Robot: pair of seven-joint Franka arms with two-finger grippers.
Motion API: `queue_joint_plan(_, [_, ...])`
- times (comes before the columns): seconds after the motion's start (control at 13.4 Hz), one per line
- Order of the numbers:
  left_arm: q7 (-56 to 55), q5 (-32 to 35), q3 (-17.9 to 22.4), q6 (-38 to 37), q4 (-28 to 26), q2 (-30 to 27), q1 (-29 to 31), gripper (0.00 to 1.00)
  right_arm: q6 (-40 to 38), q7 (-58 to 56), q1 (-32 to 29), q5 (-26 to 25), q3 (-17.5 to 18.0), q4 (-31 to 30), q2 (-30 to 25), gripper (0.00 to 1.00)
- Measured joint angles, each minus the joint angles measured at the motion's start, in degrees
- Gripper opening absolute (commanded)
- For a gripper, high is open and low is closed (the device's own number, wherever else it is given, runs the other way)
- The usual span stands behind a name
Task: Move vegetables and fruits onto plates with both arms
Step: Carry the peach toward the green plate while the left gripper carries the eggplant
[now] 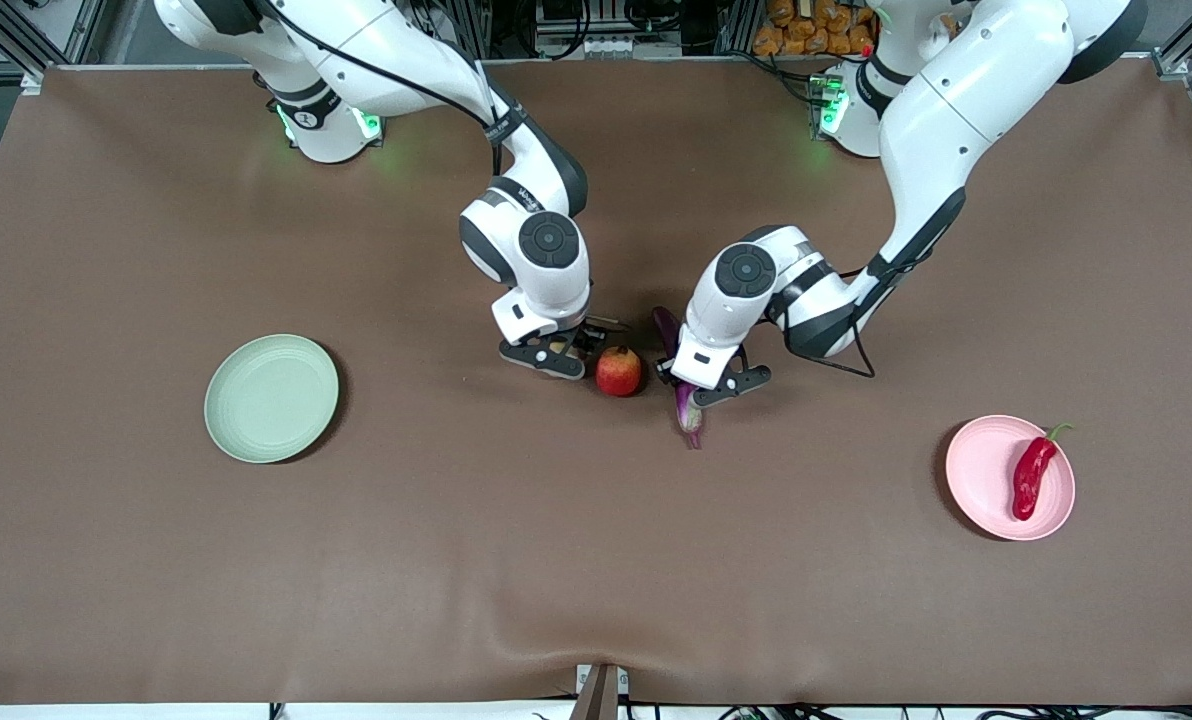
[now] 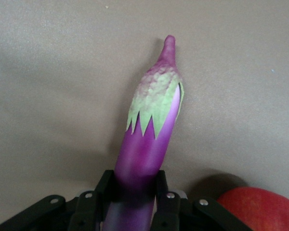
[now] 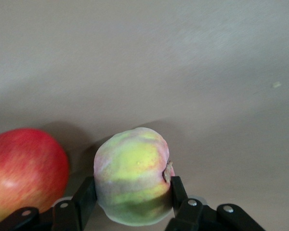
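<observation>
My left gripper is shut on the purple eggplant at mid-table. In the left wrist view its fingers clamp the eggplant on both sides, with the pale green stem end pointing away. My right gripper is shut on the pale yellow-pink peach, which the hand mostly hides in the front view. The red pomegranate sits on the table between the two grippers and also shows in the right wrist view. The red chili pepper lies on the pink plate. The green plate holds nothing.
The brown tablecloth covers the whole table. The pink plate is toward the left arm's end and the green plate toward the right arm's end, both nearer the front camera than the grippers. Both arms' elbows are raised near their bases.
</observation>
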Motion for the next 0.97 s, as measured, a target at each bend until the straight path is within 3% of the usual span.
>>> queue_joint_plan(0.22, [2.25,1.86,0.54,0.04,0.78,-0.29,0.58,0.00,-9.70,-5.77,-4.27,-0.09,-0.49,1.90,-4.47,0.00])
queue_joint_plan(0.37, [7.82,1.97,0.33,-0.11,1.58,-1.83,4.30,0.00,-12.81,-12.81,-9.65,-0.09,-0.64,1.88,-7.92,0.00])
queue_joint_plan(0.82, [34.12,2.06,-12.00,-11.43,2.27,-6.71,30.70,0.00,-18.07,-40.33,-27.63,-0.10,-0.92,1.01,-9.32,0.00])
queue_joint_plan(0.97, [44.63,2.06,-14.30,-12.27,2.51,-7.29,38.46,0.00,-18.24,-49.53,-33.61,-0.11,-0.93,-0.71,-9.34,0.00])
